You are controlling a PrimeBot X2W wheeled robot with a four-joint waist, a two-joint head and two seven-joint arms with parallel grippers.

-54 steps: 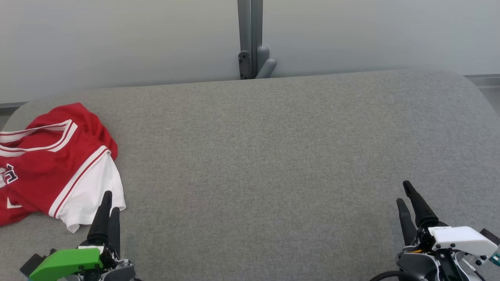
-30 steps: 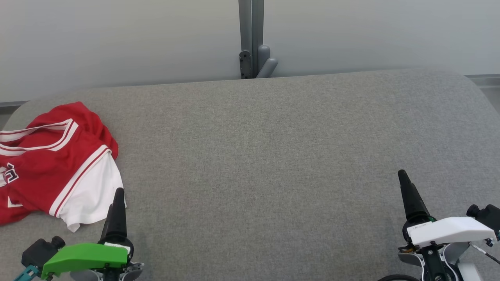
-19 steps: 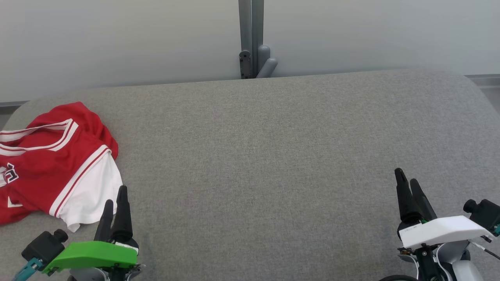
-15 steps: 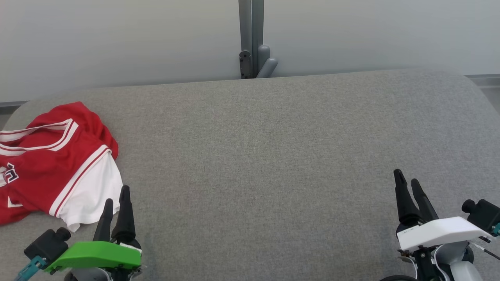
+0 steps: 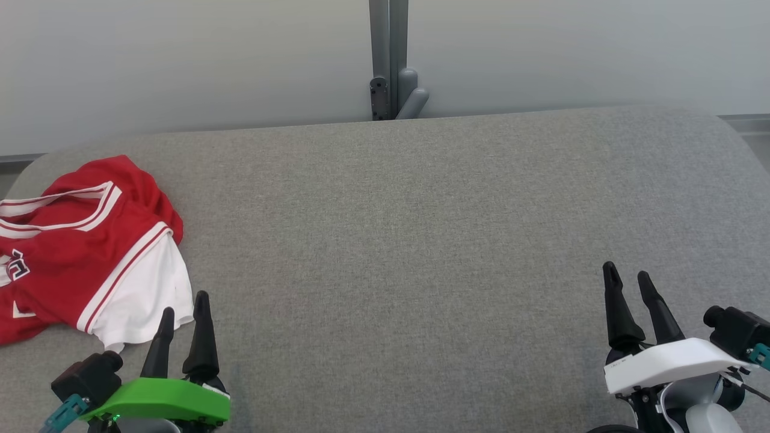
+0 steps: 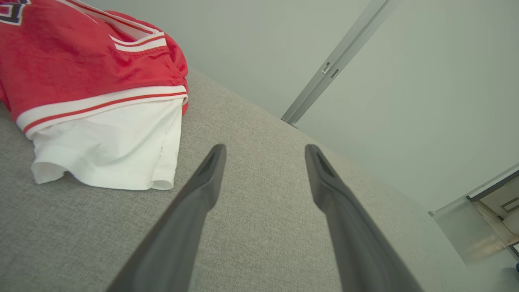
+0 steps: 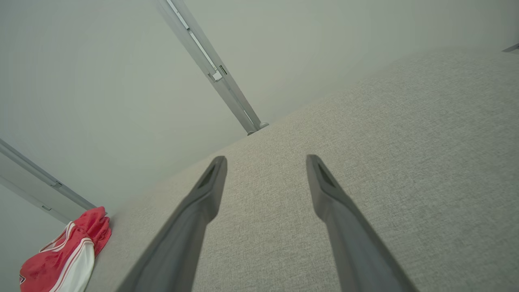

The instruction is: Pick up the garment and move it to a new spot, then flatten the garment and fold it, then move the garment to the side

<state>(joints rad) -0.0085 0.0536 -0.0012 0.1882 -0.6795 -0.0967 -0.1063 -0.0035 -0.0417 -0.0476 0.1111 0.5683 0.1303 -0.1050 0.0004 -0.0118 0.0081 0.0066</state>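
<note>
At the left edge of the worktop (image 5: 397, 240), we locate the garment (image 5: 72, 252): a red jersey with white trim and a white sleeve. It lies crumpled and is partly cut off by the head view's left border. We note the left pincer (image 5: 184, 304) at the near left, released, with both fingers spread and empty. Its tips are just beside the sleeve's near-right corner and not touching it. We note the right pincer (image 5: 626, 270) at the near right, likewise released and empty, well apart from the garment, over bare grey cloth. Beyond the far edge, a grey post (image 5: 388, 54) rises against a pale wall (image 5: 180, 60).
</note>
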